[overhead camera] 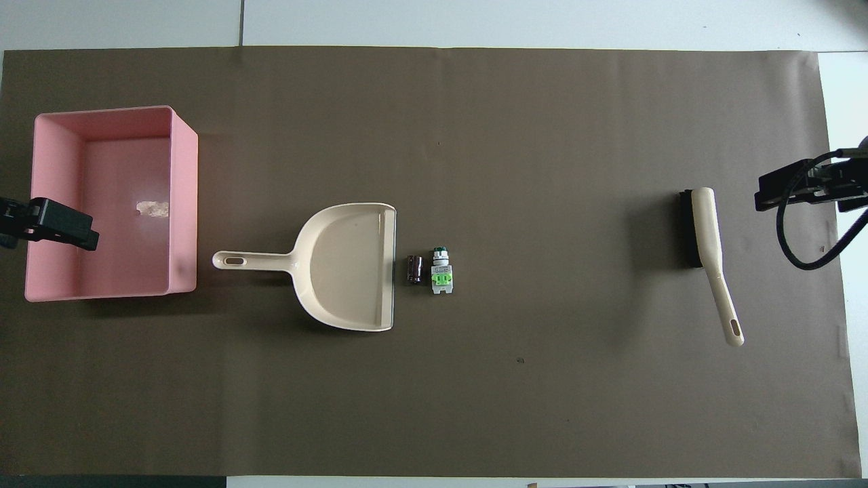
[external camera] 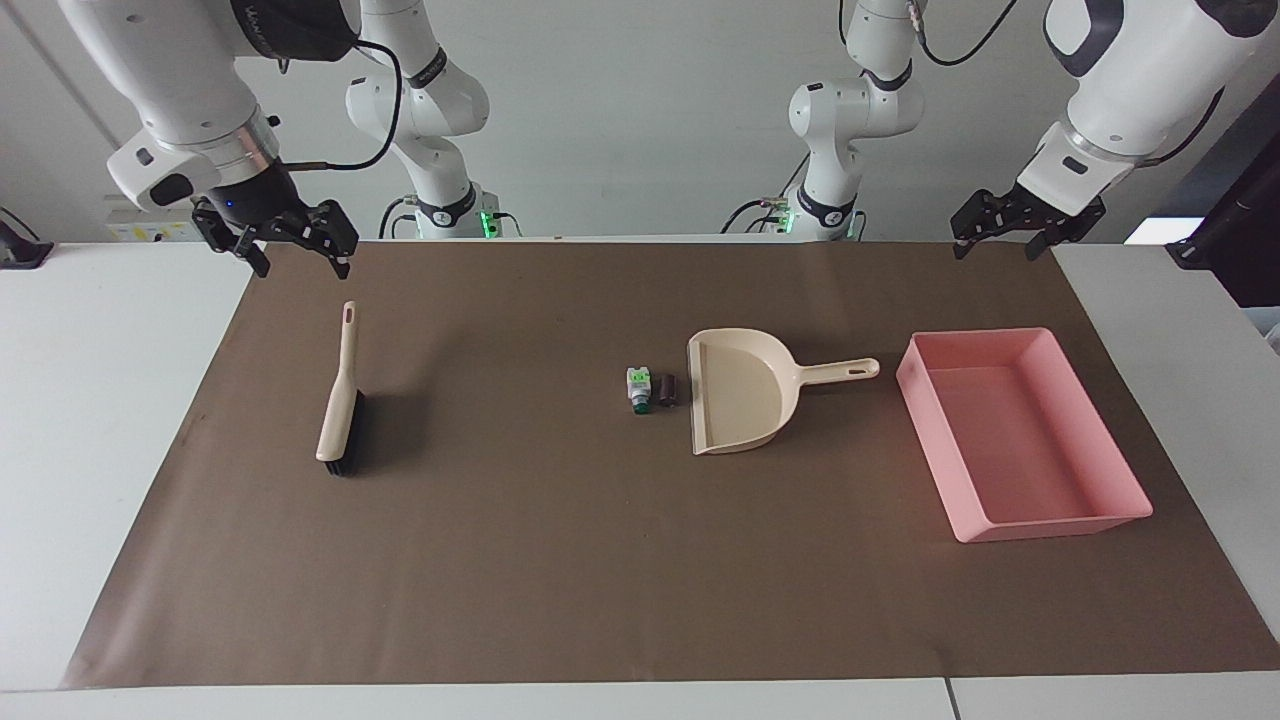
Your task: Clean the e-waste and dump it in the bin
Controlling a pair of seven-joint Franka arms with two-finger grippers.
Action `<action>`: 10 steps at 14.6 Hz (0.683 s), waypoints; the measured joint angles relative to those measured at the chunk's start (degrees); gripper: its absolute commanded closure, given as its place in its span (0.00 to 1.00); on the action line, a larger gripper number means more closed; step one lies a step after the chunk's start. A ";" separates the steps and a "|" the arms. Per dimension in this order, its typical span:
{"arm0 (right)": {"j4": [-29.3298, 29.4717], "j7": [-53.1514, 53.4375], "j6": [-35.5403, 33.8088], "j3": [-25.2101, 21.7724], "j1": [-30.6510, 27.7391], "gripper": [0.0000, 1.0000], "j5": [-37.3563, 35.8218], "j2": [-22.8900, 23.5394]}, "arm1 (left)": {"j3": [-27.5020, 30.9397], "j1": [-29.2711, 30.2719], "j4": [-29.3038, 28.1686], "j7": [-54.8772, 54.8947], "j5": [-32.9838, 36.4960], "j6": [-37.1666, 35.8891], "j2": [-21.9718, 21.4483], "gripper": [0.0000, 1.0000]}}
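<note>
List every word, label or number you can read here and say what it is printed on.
None can be read.
White-and-green component: a small label on its top, too small to read.
Right arm's dark upper casing: pale lettering, too blurred to read.
Dustpan, brush and pink bin: no markings visible.

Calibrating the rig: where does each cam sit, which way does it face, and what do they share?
Facing view: high across the table, looking at both robots; parts of the arms, bases, left claw and right claw show.
Overhead view: high above the robots' end, looking steeply down; only claws show.
Shared: dustpan, bin, brush, e-waste, half a turn apart.
</note>
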 measured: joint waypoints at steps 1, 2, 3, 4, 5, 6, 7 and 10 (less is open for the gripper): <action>-0.61 0.00 0.25 -0.01 -0.35 0.01 0.00 -0.17 | 0.00 0.00 0.00 -0.02 0.30 0.00 0.00 0.01; -1.83 0.00 1.23 -0.05 -0.64 0.01 0.00 -0.56 | 0.01 0.00 -0.01 -0.02 0.78 0.00 0.01 0.01; -4.25 0.00 3.46 -0.09 -0.90 0.01 0.00 -1.36 | 0.01 0.00 -0.02 -0.03 1.06 0.00 0.01 0.02; -7.74 -0.25 6.58 -0.10 -1.30 0.01 0.00 -2.57 | 0.01 0.00 -0.04 -0.04 1.16 0.07 0.02 0.02; -11.97 -1.23 10.10 -0.10 -1.90 0.01 -0.01 -4.02 | 0.00 0.00 -0.08 -0.05 1.20 0.31 0.01 0.03; -16.47 -2.99 13.58 -0.14 -2.68 0.01 -0.01 -5.61 | 0.00 0.00 -0.14 -0.05 1.20 0.96 0.02 0.03; -20.99 -4.57 16.64 -0.18 -3.46 0.01 -0.01 -7.22 | -0.03 0.00 -0.19 -0.05 1.20 1.85 0.02 0.03; -31.97 -6.04 24.27 -0.26 -4.94 0.01 -0.01 -9.99 | -0.45 -0.43 -0.61 0.82 1.14 5.52 0.17 0.05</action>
